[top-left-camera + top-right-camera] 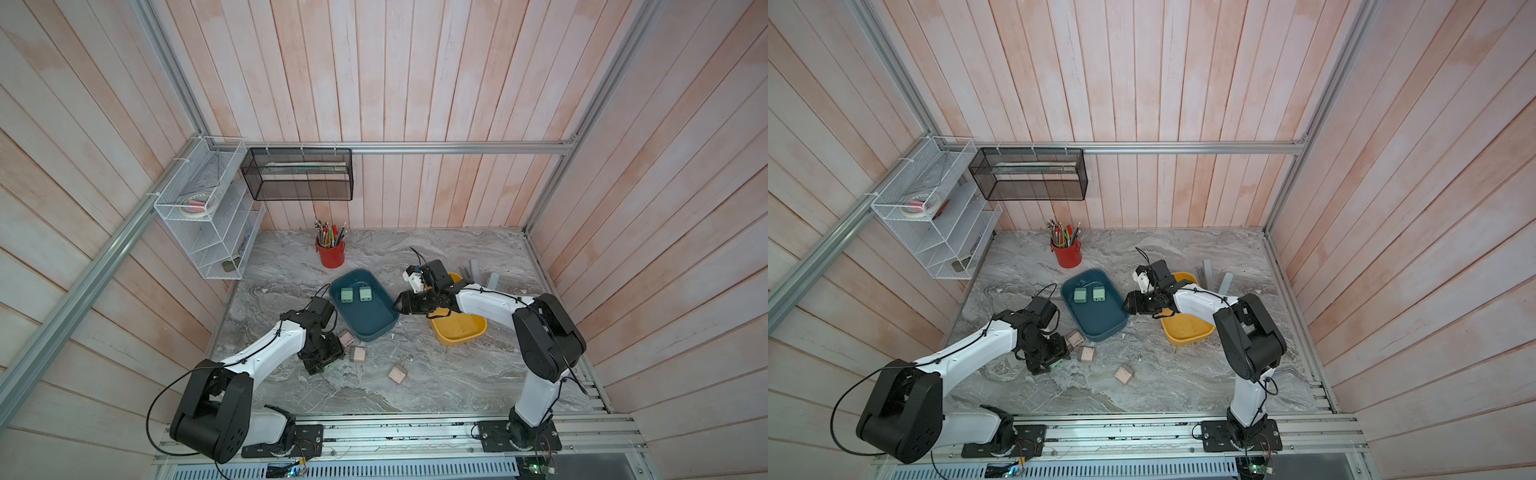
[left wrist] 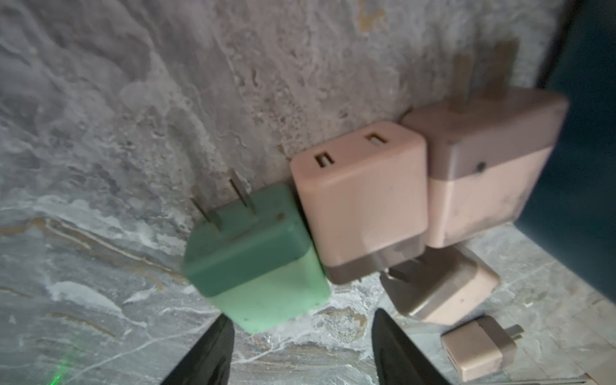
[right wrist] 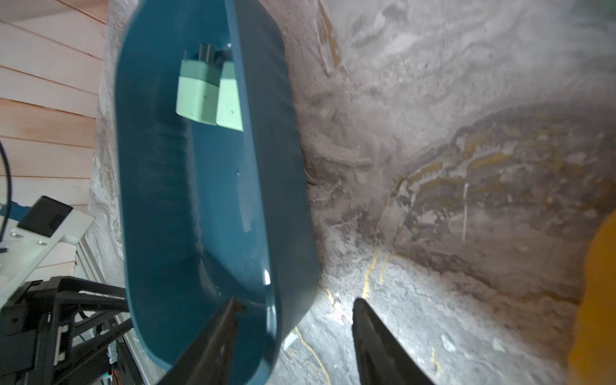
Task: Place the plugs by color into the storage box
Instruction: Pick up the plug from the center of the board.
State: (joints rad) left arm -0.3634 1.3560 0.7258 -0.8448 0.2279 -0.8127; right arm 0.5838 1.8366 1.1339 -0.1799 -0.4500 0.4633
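Two mint green plugs (image 1: 347,294) (image 1: 365,294) lie in the blue storage box (image 1: 365,336). A yellow box (image 1: 461,332) sits partly under my right arm, so much of its inside is hidden. In the left wrist view a green plug (image 2: 256,256) lies on the table just past the tips of my open left gripper (image 2: 301,345), not between them. Several pink-beige plugs (image 2: 360,200) (image 2: 483,166) (image 2: 440,286) crowd beside it, against the blue box. My right gripper (image 3: 295,320) is open, hovering at the blue box's right rim.
Another pink-beige plug (image 1: 397,373) lies alone toward the front. A red pencil cup (image 1: 331,253) stands behind the blue box. Grey bars (image 1: 473,270) lie at the back right. Wire shelves (image 1: 208,216) hang on the left wall.
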